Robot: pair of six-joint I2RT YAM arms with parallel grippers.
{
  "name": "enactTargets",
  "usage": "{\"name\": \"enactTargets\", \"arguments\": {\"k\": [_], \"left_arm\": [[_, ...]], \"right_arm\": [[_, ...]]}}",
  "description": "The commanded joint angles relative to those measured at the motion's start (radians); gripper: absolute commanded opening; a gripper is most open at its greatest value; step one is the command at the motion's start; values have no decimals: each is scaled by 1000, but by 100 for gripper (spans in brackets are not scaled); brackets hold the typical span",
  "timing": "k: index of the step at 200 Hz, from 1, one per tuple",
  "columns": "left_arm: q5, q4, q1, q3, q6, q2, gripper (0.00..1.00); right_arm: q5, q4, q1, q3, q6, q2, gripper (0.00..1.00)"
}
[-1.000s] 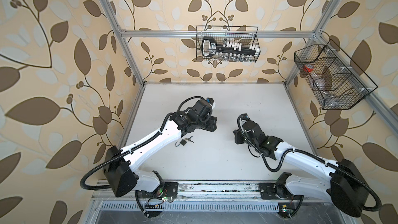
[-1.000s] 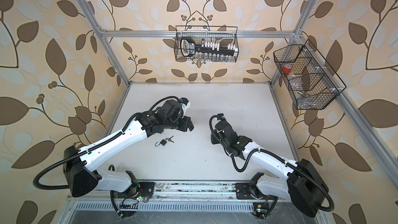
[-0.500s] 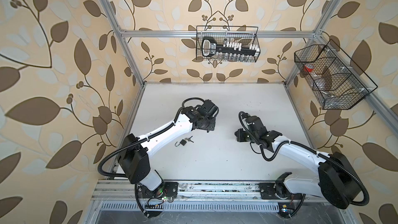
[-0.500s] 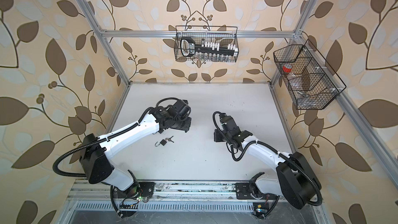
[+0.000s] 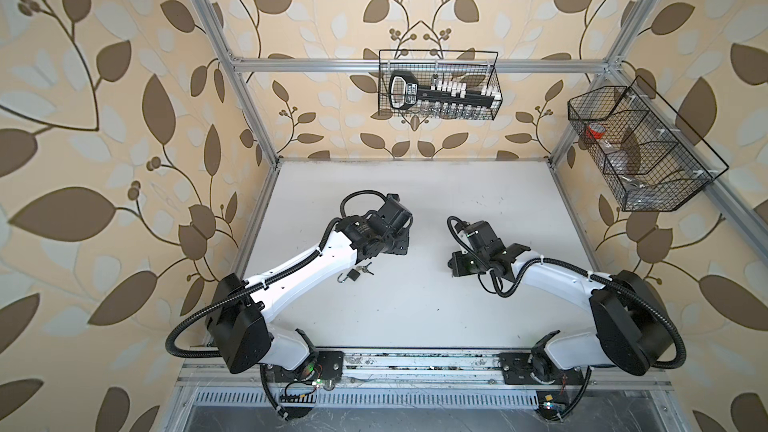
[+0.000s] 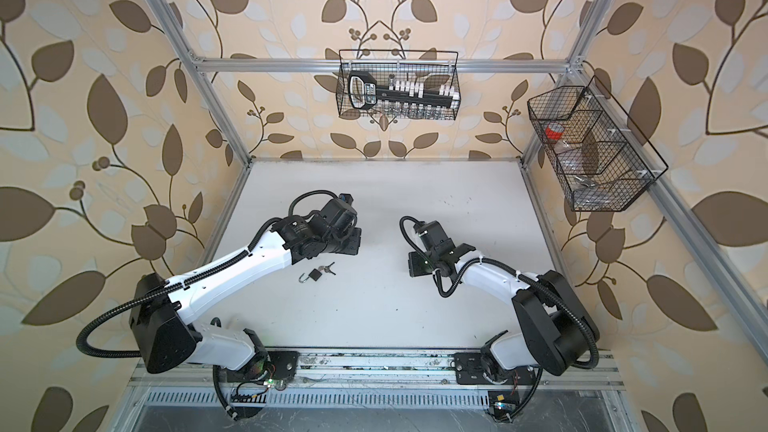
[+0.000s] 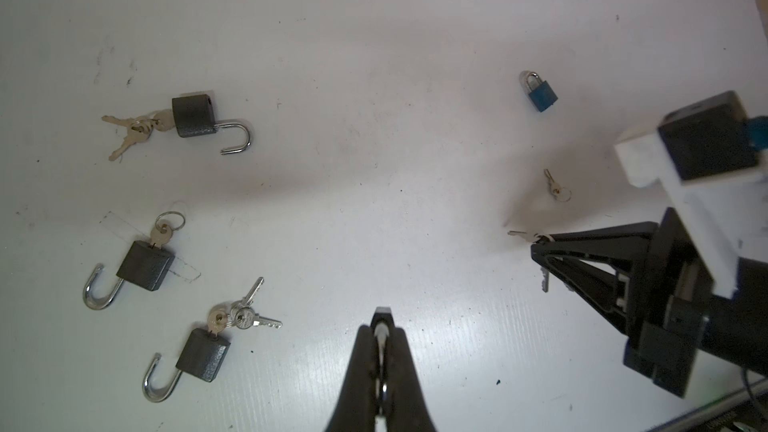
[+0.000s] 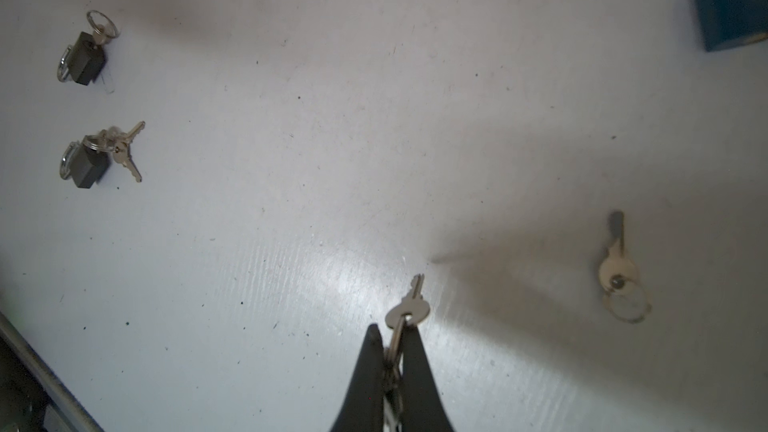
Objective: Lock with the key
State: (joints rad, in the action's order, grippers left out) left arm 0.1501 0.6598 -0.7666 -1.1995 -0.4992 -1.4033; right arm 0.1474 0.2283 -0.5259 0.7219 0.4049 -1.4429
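R arm (image 5: 548, 280) elbow drew inward; L arm (image 5: 299, 272) elbow swung

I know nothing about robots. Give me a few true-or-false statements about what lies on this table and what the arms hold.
1. The right tool grips a ring of keys. True.
2. The blue padlock is open. False: its shackle is shut.
3. Three dark padlocks lie with their shackles open. True.
4. The loose key sits in the blue padlock. False: it lies apart from it on the table.
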Motion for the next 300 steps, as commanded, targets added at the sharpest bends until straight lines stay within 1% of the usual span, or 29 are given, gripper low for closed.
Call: {"name": "enactTargets", "arguments": {"k": [1,44,117,174,211,251,300], "left_arm": [[-36,-56,-4,12,33,43,0],[-88,-74,-3,26,51,56,0],[-108,-71,-3,44,47,80,0],[-109,-71,-3,48,49,92,0],[-118,-77,-3,48,48,92,0],[-46,-47,-3,47,38,122,0],[-26,-42,5,67,35,168,0]], "right_arm": [[12,22,1,33,-33,-30,0],[-76,42,3,63,-42,-71,0],[-163,66,7,130,-58,-145,5],[-186,69,16,126,-66,-154,7],[-185,65,23,138,-66,-160,11],[-180,69,34,158,-66,-172,16],[-182,73,46,175,-66,-176,21]]}}
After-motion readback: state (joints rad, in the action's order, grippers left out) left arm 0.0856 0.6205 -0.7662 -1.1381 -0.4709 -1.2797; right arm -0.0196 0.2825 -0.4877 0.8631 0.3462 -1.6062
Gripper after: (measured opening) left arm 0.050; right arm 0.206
